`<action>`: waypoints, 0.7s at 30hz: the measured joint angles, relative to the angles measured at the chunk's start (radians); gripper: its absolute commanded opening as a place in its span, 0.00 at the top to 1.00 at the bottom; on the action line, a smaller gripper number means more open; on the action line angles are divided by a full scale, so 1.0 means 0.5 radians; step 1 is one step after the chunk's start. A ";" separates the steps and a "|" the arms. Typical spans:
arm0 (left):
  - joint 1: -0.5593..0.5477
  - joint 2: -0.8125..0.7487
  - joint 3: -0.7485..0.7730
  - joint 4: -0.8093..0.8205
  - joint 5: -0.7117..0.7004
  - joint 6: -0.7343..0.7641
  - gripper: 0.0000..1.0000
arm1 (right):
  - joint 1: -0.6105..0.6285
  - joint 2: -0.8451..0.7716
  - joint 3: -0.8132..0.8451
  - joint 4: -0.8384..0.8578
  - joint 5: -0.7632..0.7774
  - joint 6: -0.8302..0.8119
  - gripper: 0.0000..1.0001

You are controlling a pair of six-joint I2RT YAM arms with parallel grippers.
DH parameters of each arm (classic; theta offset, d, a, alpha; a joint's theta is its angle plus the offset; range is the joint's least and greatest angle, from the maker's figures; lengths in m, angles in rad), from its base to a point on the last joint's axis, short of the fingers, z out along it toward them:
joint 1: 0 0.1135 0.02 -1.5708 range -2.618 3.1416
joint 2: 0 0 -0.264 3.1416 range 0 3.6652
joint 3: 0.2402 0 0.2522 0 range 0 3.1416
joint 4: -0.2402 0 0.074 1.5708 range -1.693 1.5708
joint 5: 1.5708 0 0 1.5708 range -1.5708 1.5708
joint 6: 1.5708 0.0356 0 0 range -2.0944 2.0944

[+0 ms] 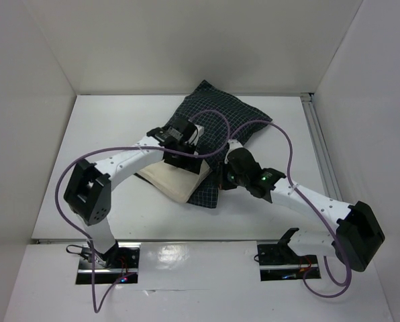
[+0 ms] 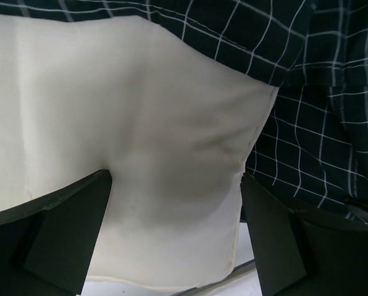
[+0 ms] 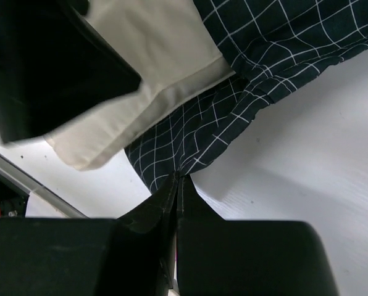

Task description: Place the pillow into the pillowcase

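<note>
The dark checked pillowcase (image 1: 217,114) lies crumpled at the middle back of the table. The cream pillow (image 1: 173,181) sticks out of its near-left opening, its far part inside the fabric. My left gripper (image 1: 185,161) is open, its fingers spread wide over the pillow's exposed end (image 2: 141,123), next to the pillowcase's edge (image 2: 307,142). My right gripper (image 1: 221,180) is shut on the near hem of the pillowcase (image 3: 190,129), pinched at the fingertips (image 3: 179,177). In the right wrist view the pillow (image 3: 153,49) shows beside the left gripper's black body (image 3: 48,68).
White walls enclose the white table (image 1: 106,134) on the left, back and right. A metal rail (image 1: 317,141) runs along the right edge. Purple cables (image 1: 280,134) loop over both arms and above the pillowcase.
</note>
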 measured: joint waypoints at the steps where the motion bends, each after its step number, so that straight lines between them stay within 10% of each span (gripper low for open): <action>1: -0.018 0.035 0.002 0.004 -0.001 0.005 0.02 | -0.007 -0.002 0.000 -0.005 0.007 0.004 1.00; 3: -0.050 0.111 0.005 0.005 -0.006 0.005 0.06 | -0.011 -0.002 0.000 -0.022 0.021 0.012 1.00; 6: -0.075 0.208 0.027 0.014 -0.053 -0.019 0.92 | -0.018 -0.003 0.000 -0.048 0.031 0.023 1.00; 7: -0.072 0.224 0.029 0.024 -0.056 -0.019 1.00 | -0.019 -0.003 0.000 -0.054 0.035 0.026 1.00; 21: 0.021 0.140 0.484 0.003 0.087 -0.488 1.00 | -0.042 -0.243 0.327 -0.228 0.082 -0.087 1.00</action>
